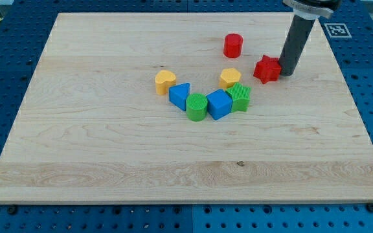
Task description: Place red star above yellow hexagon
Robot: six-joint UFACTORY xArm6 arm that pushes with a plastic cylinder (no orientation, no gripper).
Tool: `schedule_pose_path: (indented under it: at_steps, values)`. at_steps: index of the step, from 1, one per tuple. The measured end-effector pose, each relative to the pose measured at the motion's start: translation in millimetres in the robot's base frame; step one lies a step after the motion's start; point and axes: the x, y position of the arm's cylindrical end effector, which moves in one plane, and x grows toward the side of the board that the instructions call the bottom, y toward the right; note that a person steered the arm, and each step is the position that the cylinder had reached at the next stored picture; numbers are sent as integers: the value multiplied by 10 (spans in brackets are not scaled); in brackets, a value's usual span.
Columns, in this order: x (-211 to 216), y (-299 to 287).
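Observation:
The red star [267, 68] lies on the wooden board at the view's upper right. My tip [285, 72] stands right against the star's right side. The yellow hexagon [230, 77] lies just left of the star and slightly lower, a small gap between them. The rod rises from the tip toward the view's top right.
A red cylinder [232, 45] lies above the hexagon. A green star [239, 96], a blue cube [219, 104], a green cylinder [196, 107] and a blue triangle [180, 96] form an arc below it. A yellow heart [165, 82] lies at their left. The board's right edge [358, 123] is near.

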Motion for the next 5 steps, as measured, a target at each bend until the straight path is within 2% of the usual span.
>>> schedule_pose_path:
  at_steps: [1, 5]
  values:
    - [-3, -200]
    - [-17, -361]
